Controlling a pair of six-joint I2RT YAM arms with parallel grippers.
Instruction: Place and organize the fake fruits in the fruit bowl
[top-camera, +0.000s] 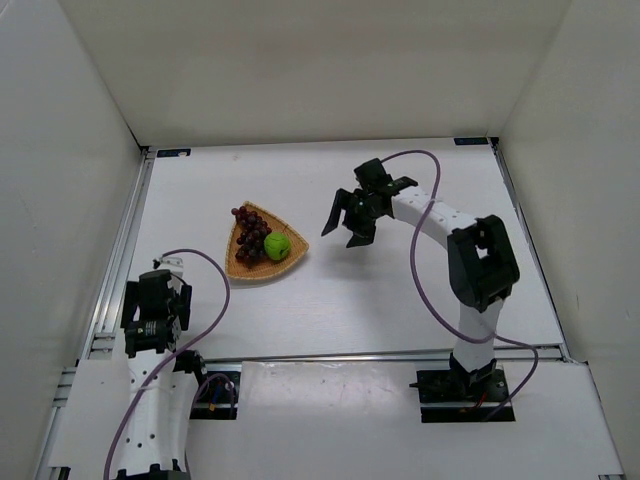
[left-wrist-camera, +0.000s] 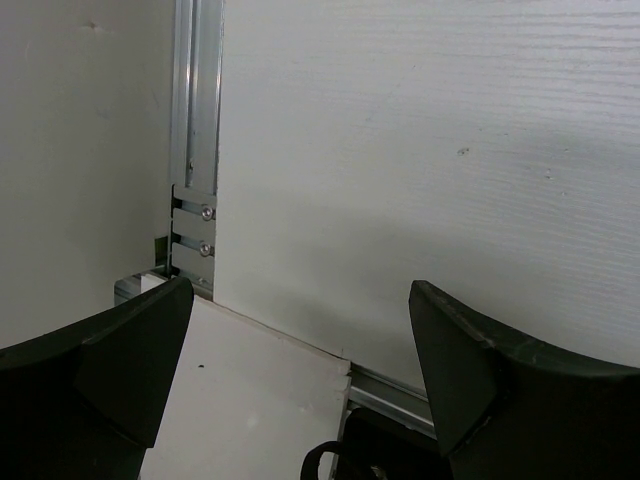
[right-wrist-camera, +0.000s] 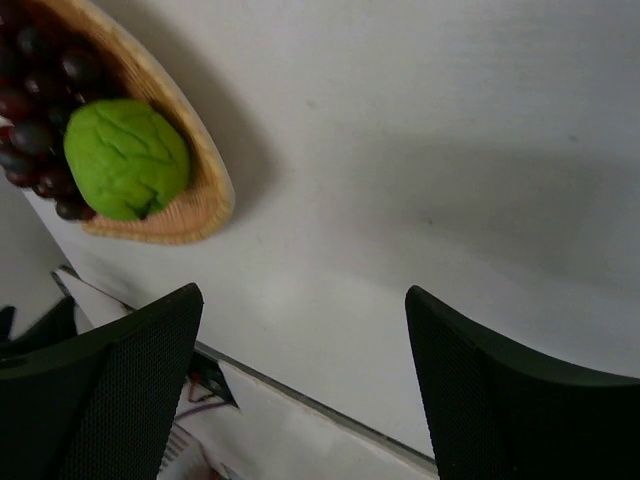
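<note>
top view: wicker basket (top-camera: 240, 273) holds grapes (top-camera: 249, 234) and green fruit (top-camera: 277, 246); right gripper (top-camera: 343, 233) hovers to its right, jaws parted, empty. left gripper (top-camera: 158, 292) sits well apart.
right wrist view: fruit (right-wrist-camera: 125, 158) touches grapes (right-wrist-camera: 35, 100) at the basket's corner (right-wrist-camera: 190, 215), beyond the jaws.
left wrist view: jaws spread wide, empty, over table (left-wrist-camera: 450, 150) and rail (left-wrist-camera: 195, 100).

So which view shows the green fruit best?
Right wrist: the green fruit is large, wrinkled skin clear, inside the basket rim. Top external shows it small but whole; left wrist shows none of it.
</note>
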